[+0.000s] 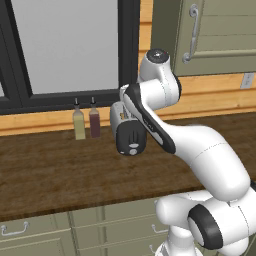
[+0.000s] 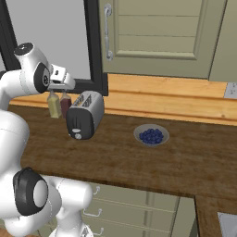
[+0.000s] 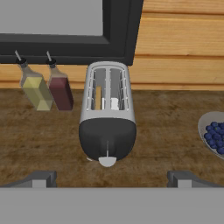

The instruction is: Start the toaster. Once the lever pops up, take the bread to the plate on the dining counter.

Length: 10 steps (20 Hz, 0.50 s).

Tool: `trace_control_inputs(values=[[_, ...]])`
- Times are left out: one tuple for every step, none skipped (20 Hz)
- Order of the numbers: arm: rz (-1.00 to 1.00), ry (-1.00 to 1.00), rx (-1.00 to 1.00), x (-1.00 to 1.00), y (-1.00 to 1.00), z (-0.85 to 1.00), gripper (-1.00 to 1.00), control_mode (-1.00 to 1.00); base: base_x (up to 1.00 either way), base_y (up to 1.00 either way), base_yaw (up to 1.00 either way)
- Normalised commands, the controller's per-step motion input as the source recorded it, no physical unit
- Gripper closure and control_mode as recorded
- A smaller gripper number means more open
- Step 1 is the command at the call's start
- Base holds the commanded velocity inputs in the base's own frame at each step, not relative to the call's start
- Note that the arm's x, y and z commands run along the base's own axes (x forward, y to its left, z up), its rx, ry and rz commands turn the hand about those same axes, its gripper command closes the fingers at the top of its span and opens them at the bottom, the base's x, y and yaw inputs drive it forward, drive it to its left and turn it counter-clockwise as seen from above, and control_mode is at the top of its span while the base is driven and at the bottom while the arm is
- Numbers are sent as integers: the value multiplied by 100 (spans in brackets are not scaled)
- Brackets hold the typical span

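Gripper [image 3: 109,178]: 2 fingertips spread wide apart, holding nothing, poised above and on the near side of the toaster.

Toaster [image 3: 107,111]: on the wooden worktop [image 2: 176,162], black end face toward the arm. Its lever [image 3: 107,161] is a small tab low on that face. Bread [image 3: 99,97] is seated in the left slot, a tan edge visible.

Bowl of blueberries [image 2: 151,135]: right of the toaster, well apart.

2 bottles [image 3: 46,85]: left, by the far wall.

Step judged: starting the toaster, not yet done. Next move: lower the fingers onto the lever and press down.
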Motion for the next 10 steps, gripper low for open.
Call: trace_control_inputs(values=[[0,0,0,0,0,0,-100,-100,0,0,0],[0,0,0,0,0,0,-100,-100,0,0,0],[0,0,0,0,0,0,-100,-100,0,0,0],[0,0,0,0,0,0,-100,-100,0,0,0],[0,0,0,0,0,0,-100,-100,0,0,0],[0,0,0,0,0,0,-100,-100,0,0,0],[0,0,0,0,0,0,-100,-100,0,0,0],[0,0,0,0,0,0,-100,-100,0,0,0],[0,0,0,0,0,0,-100,-100,0,0,0],[0,0,0,0,0,0,-100,-100,0,0,0]])
